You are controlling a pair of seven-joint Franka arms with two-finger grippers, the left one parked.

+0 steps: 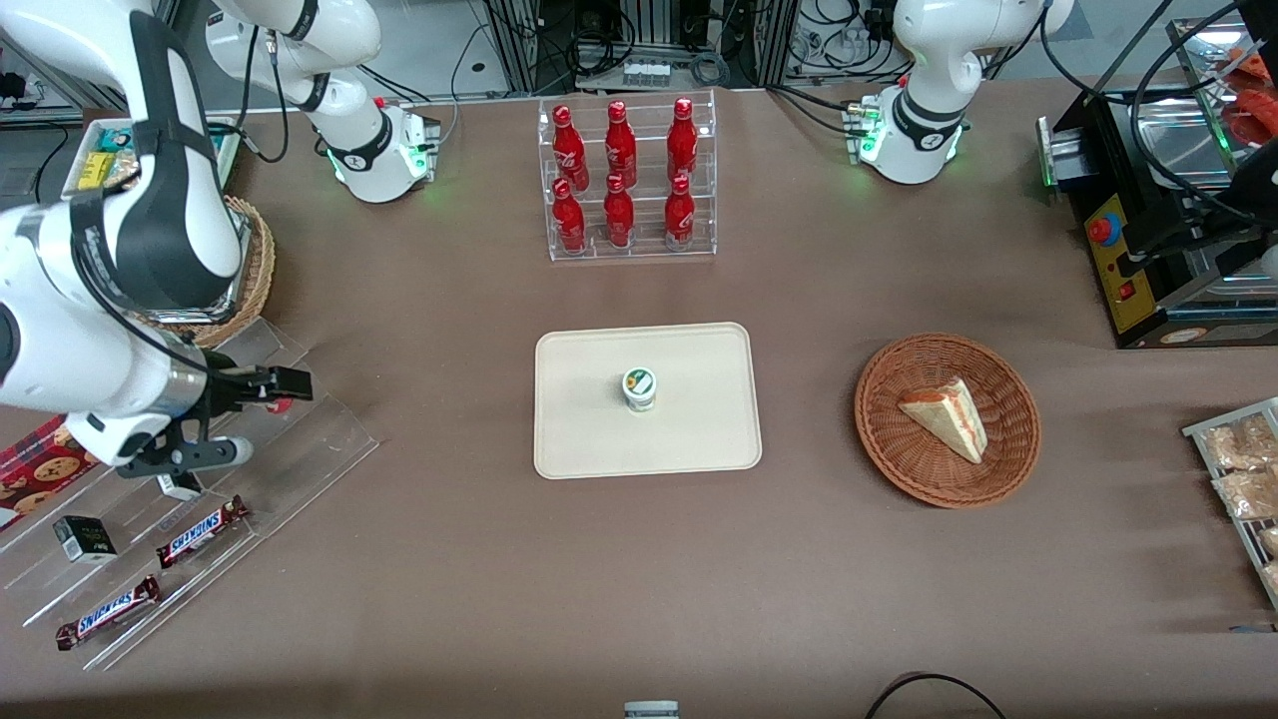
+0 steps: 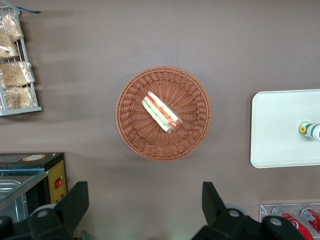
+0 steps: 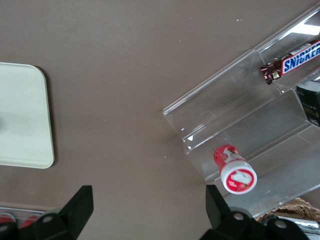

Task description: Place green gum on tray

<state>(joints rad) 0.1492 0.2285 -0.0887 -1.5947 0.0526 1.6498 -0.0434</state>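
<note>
The green gum (image 1: pixel 639 387) stands upright near the middle of the cream-beige tray (image 1: pixel 699 439), its white lid with the green-ringed label facing up. The left wrist view also catches the green gum (image 2: pixel 310 130) on the tray (image 2: pixel 280 130). My gripper (image 1: pixel 255 419) hangs open and empty above the acrylic stand toward the working arm's end of the table, well away from the tray. In the right wrist view the gripper (image 3: pixel 148 212) is over bare table, with a corner of the tray (image 3: pixel 25 125) in sight.
A red gum bottle (image 3: pixel 235 169) lies on the stepped acrylic stand (image 1: pixel 300 449), which also holds Snickers bars (image 1: pixel 200 531) and a small dark box (image 1: pixel 84 537). A wicker basket with a sandwich (image 1: pixel 947 419) sits toward the parked arm's end. A rack of red bottles (image 1: pixel 627 180) stands farther from the camera than the tray.
</note>
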